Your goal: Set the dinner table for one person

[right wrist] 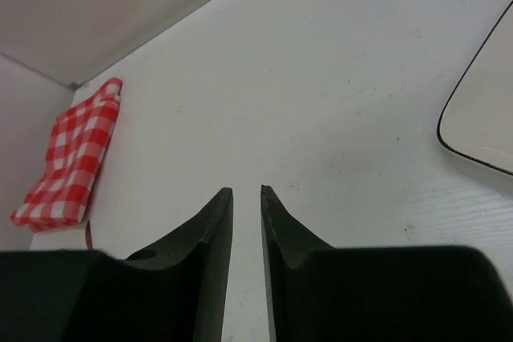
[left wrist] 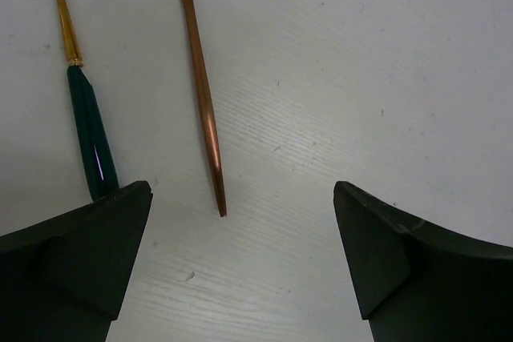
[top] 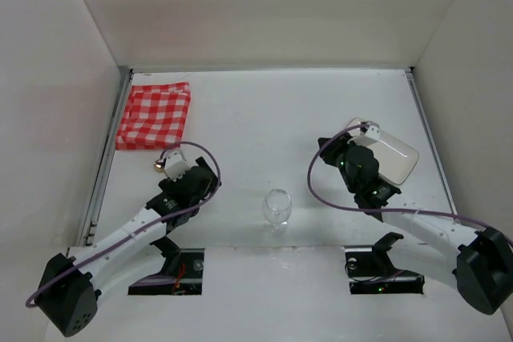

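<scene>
White matte worktop (top: 264, 110), grey strips along its sides, fills the top view and carries everything below.
Left arm (top: 128, 234): jaws spread wide, empty, over cutlery.
Right arm (top: 417, 218): jaws closed to a sliver, gripping nothing.
Red-and-white checked cloth (top: 154, 114), folded, 10 o'clock.
White rectangular plate (top: 397, 158), 3 o'clock (one edge hidden by the right arm).
Clear stemmed glass (top: 276, 207), standing, 6 o'clock.
Copper-coloured handle (left wrist: 204, 102) and gold utensil with green handle (left wrist: 86, 118), side by side, not touching, at 9 o'clock under the left arm.
</scene>
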Available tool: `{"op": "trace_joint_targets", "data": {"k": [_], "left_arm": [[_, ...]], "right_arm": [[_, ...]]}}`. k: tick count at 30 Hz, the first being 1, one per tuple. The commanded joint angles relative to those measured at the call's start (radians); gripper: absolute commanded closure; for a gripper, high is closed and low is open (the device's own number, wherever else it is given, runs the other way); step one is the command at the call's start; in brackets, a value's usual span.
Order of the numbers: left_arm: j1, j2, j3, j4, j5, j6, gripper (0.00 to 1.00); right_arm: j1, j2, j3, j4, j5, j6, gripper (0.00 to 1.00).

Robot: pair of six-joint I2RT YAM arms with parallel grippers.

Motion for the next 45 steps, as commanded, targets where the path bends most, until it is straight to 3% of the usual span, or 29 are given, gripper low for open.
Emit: {"op": "trace_joint_targets", "data": {"k": [1, 5, 10, 15, 17, 18, 19, 20, 21, 22, 24, 29, 34, 38, 45], "left_arm": [[0.012, 0.043, 0.083, 0.001, -0.058, 0.034, 0.0], [0.059, 0.063, 0.119, 0.009, -0.06, 0.045, 0.0], [0.144, 0.058, 0.13, 0.101, -0.037, 0.144, 0.0], [0.262, 0.054, 0.16, 0.235, 0.001, 0.252, 0.0], [0.32, 0.064, 0.177, 0.298, 0.042, 0.269, 0.0], [0.352, 0.073, 0.185, 0.334, 0.079, 0.284, 0.05], [0.384, 0.086, 0.189, 0.376, 0.116, 0.296, 0.29], [0.42, 0.102, 0.2, 0.397, 0.132, 0.29, 0.72], [0.455, 0.13, 0.218, 0.392, 0.145, 0.275, 0.86], [0.492, 0.17, 0.246, 0.372, 0.155, 0.26, 0.9], [0.561, 0.26, 0.298, 0.358, 0.187, 0.241, 0.9], [0.733, 0.427, 0.392, 0.417, 0.245, 0.21, 0.62], [0.883, 0.573, 0.476, 0.452, 0.372, 0.226, 0.48], [0.972, 0.641, 0.495, 0.484, 0.455, 0.232, 0.45], [1.02, 0.724, 0.515, 0.46, 0.428, 0.233, 0.51]], "right_arm": [[0.0, 0.018, 0.011, 0.028, 0.009, 0.0, 0.67], [0.003, 0.044, 0.014, 0.051, 0.009, -0.008, 0.54], [0.006, 0.032, 0.01, 0.051, 0.003, -0.012, 0.53], [0.006, -0.006, -0.001, 0.05, -0.023, -0.011, 0.85], [0.004, 0.001, 0.006, 0.044, -0.035, -0.008, 0.89], [0.006, 0.012, 0.011, 0.043, -0.046, -0.009, 0.89], [0.006, 0.024, 0.017, 0.042, -0.055, -0.011, 0.89], [0.006, 0.033, 0.02, 0.04, -0.065, -0.009, 0.89], [0.006, 0.038, 0.02, 0.039, -0.072, -0.006, 0.89], [0.003, 0.041, 0.02, 0.043, -0.078, -0.005, 0.88], [-0.005, 0.04, 0.019, 0.04, -0.083, -0.005, 0.87], [-0.014, 0.023, 0.014, 0.039, -0.091, -0.014, 0.85], [-0.01, 0.06, 0.028, 0.042, -0.13, -0.014, 0.84], [-0.01, 0.081, 0.039, 0.045, -0.166, -0.011, 0.83], [-0.01, 0.099, 0.048, 0.037, -0.163, -0.021, 0.81]]}}
